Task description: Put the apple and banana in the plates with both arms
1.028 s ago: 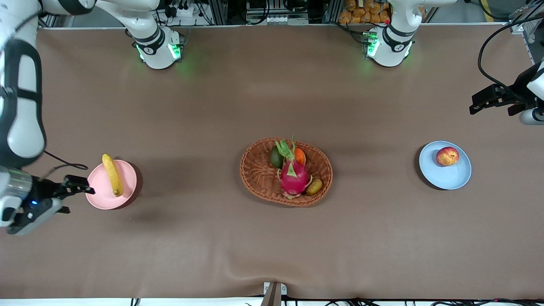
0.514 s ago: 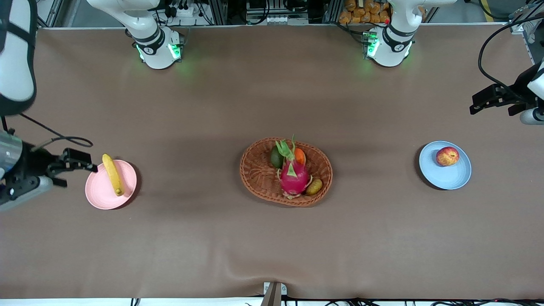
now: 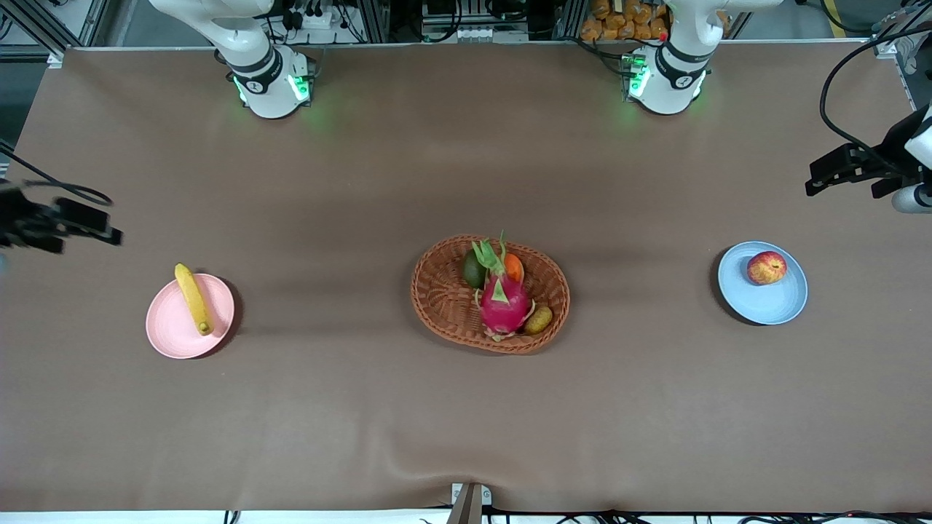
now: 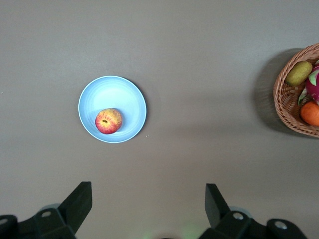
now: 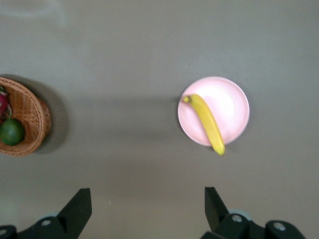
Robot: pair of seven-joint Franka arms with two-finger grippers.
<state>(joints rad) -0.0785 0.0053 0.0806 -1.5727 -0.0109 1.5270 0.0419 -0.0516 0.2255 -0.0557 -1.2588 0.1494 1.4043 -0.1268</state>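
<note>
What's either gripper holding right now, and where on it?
Nothing. The left gripper and right gripper are both open and empty. The apple sits on the blue plate, the banana on the pink plate.

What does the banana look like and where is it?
The banana is long, nearly straight and yellow, with dark tips. It lies flat across the pale pink plate, toward the right arm's end of the table, with one tip poking out over the plate's rim. Only the plate touches it; no gripper is near.
</note>
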